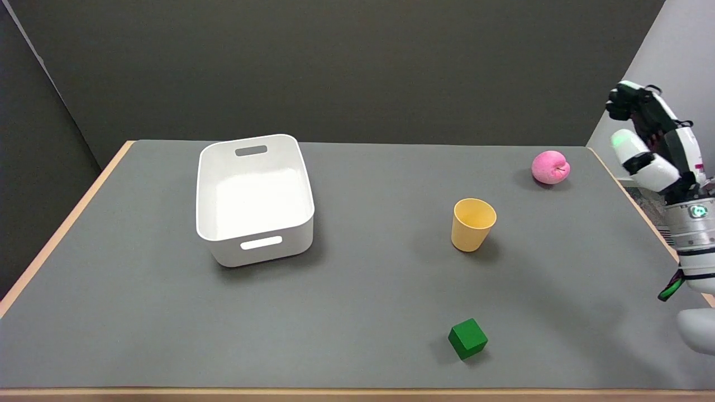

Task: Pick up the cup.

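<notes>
A white bin with slot handles sits on the left part of the grey counter, upright and open at the top, with nothing visible inside it. Well to its right, about mid-depth on the counter, the yellow cup stands upright with its mouth up, apart from everything else. Nearer the front edge and slightly left of the cup lies a green cube, resting flat with one corner turned toward the camera. Farther back and to the right of the cup a pink apple rests near the counter's far right corner. At the picture's right edge the right hand is raised in the air beyond the counter's right edge, well apart from the cup and higher than the apple, on a white arm with a silver wrist band and a small green light. Its black fingers are curled over at the top and hold nothing; how tightly they close cannot be told from this angle.
</notes>
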Robot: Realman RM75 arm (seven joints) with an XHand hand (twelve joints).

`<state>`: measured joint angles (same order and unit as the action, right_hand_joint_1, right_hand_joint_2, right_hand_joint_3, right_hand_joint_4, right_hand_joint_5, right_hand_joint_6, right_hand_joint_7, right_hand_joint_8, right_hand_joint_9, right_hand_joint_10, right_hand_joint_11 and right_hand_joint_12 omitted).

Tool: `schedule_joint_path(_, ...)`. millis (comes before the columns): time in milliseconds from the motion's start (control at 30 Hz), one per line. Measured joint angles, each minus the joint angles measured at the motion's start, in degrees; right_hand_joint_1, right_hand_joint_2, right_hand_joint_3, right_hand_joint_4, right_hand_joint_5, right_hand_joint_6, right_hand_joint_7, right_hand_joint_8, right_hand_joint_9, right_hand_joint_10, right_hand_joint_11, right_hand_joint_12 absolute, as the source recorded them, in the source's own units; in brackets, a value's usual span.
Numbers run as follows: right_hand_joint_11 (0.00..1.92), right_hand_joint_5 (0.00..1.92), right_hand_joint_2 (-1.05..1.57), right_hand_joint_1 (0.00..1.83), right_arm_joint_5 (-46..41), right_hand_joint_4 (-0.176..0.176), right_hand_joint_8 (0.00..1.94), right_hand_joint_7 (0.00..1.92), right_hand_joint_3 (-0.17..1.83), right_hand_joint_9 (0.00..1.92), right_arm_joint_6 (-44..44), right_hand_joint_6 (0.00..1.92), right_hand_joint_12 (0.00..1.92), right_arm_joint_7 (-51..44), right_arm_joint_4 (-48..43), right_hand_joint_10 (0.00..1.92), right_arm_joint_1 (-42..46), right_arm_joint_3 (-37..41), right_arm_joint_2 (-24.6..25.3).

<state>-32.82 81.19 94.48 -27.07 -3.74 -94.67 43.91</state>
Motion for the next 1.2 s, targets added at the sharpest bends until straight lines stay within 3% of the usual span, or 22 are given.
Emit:
schedule_joint_path(167,0.07,0.26,0.66,0.73,4.38,-0.012,0.43,0.35,0.95,0.25,0.57,0.49,1.26,-7.00,-2.47,0.87,0.44,0.68,-0.95)
schedule_joint_path(367,0.08,0.25,0.65,0.66,11.36,-0.011,0.44,0.32,0.98,0.24,-1.07,0.50,1.21,-13.82,-8.08,0.83,0.75,1.49,-1.73)
schedule_joint_path(500,0.08,0.28,0.65,0.73,16.29,-0.031,0.45,0.34,0.94,0.24,-4.28,0.53,1.27,-17.52,-12.62,0.86,1.04,1.80,-1.94)
schedule_joint_path(667,0.23,0.36,0.70,0.75,19.85,-0.064,0.59,0.47,0.89,0.36,-7.97,0.69,1.43,-22.08,-17.18,1.03,2.05,2.10,-1.42)
schedule_joint_path(733,0.32,0.40,0.70,0.75,20.47,-0.072,0.68,0.52,0.90,0.42,-9.20,0.81,1.56,-24.07,-18.72,1.08,2.78,2.24,-0.99)
schedule_joint_path(867,0.39,0.44,0.71,0.77,20.95,-0.082,0.73,0.56,0.89,0.46,-11.24,0.90,1.62,-28.02,-21.64,1.13,4.45,2.57,-0.01)
schedule_joint_path(1200,0.40,0.45,0.72,0.78,19.89,-0.068,0.77,0.59,0.88,0.49,-16.32,0.96,1.63,-37.03,-27.12,1.16,10.06,5.00,2.46)
